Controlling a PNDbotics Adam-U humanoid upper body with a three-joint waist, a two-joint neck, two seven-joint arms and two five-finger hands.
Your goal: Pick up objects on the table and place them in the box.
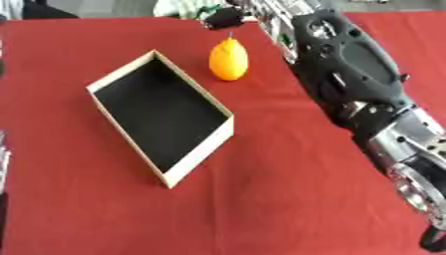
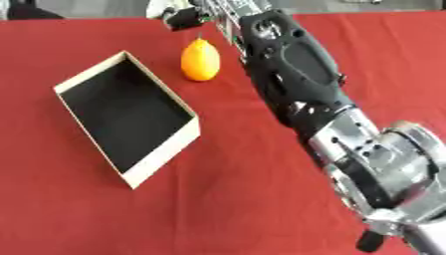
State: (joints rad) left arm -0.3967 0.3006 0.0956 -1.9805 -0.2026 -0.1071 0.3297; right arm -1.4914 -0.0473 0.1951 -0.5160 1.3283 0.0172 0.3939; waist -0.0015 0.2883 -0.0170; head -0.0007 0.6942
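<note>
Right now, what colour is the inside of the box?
Black inside the box, with pale tan walls; the left eye view shows it best.

Likely a lab test bench: red cloth-covered table (image 1: 287,164) around a lone open box (image 1: 161,117), grey floor (image 2: 104,7) beyond.

Orange fruit (image 1: 228,60), perhaps lemon-shaped; tan box (image 1: 198,152), black inside; red tablecloth (image 1: 287,189).

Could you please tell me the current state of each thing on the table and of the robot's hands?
Box: open-topped, nothing inside, lying askew on the red table.
Orange fruit: upright on the table, beyond the box, not held.
Right hand: beyond the fruit at the far edge, fingers unclear.
Left hand: out of view.
</note>
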